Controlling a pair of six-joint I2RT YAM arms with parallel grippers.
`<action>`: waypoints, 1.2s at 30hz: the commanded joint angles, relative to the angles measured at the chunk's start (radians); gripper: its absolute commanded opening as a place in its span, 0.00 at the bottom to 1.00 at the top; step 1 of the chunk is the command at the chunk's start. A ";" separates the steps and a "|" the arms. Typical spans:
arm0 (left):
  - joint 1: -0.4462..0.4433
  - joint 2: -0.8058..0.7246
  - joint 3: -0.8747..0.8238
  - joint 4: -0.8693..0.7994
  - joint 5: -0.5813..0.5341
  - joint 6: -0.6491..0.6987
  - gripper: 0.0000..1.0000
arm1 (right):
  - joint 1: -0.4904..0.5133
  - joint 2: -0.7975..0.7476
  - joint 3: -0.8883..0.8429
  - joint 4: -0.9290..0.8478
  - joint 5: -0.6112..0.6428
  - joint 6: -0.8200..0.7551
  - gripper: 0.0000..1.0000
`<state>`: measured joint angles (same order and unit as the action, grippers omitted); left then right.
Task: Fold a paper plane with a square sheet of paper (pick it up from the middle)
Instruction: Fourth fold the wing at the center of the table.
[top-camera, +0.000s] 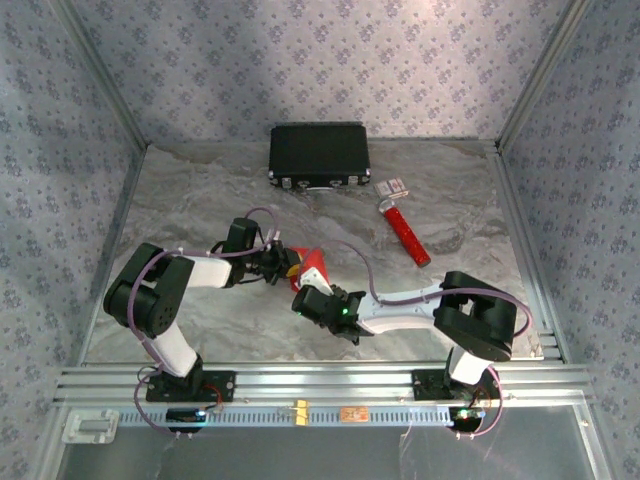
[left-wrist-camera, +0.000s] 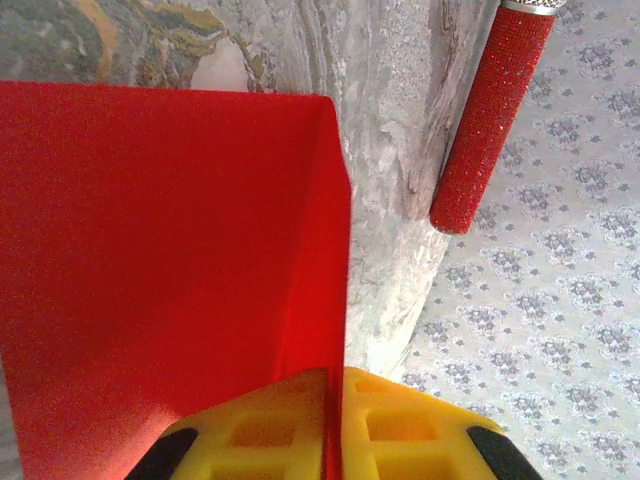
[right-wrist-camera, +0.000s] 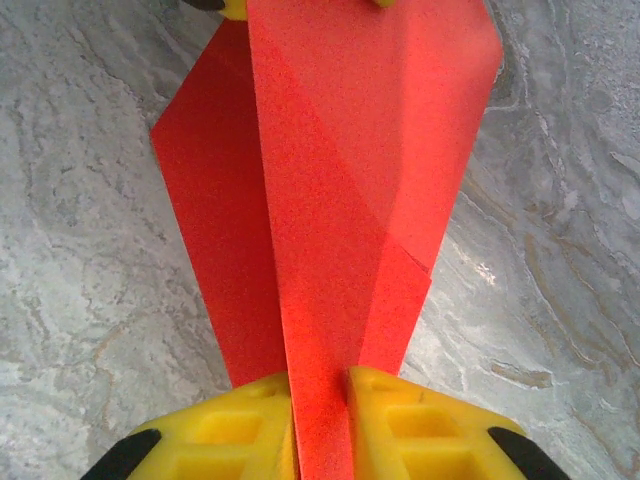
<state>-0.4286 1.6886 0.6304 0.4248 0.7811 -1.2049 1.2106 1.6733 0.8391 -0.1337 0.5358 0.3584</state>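
Mid-table, red paper clamped in both fingers

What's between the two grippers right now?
The folded red paper, pinched by the left gripper at one end and the right gripper at the other; clearest in the right wrist view.

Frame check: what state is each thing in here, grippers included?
red paper: folded with creases, pinched from two sides.
left gripper: shut on the red paper.
right gripper: shut on the red paper.
black case: closed, lying flat.
red tube: lying flat, apart from both arms.
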 joint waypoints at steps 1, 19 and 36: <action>-0.007 -0.023 -0.003 -0.008 -0.003 0.021 0.10 | 0.000 0.000 0.006 -0.003 0.014 0.022 0.22; -0.007 -0.013 0.003 -0.010 0.000 0.022 0.08 | 0.008 -0.001 0.020 0.016 0.032 -0.001 0.28; -0.001 -0.088 0.012 -0.096 -0.057 0.066 0.52 | -0.007 -0.002 -0.016 0.061 -0.069 0.020 0.15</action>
<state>-0.4286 1.6627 0.6304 0.3752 0.7506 -1.1740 1.2125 1.6737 0.8375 -0.1070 0.5091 0.3584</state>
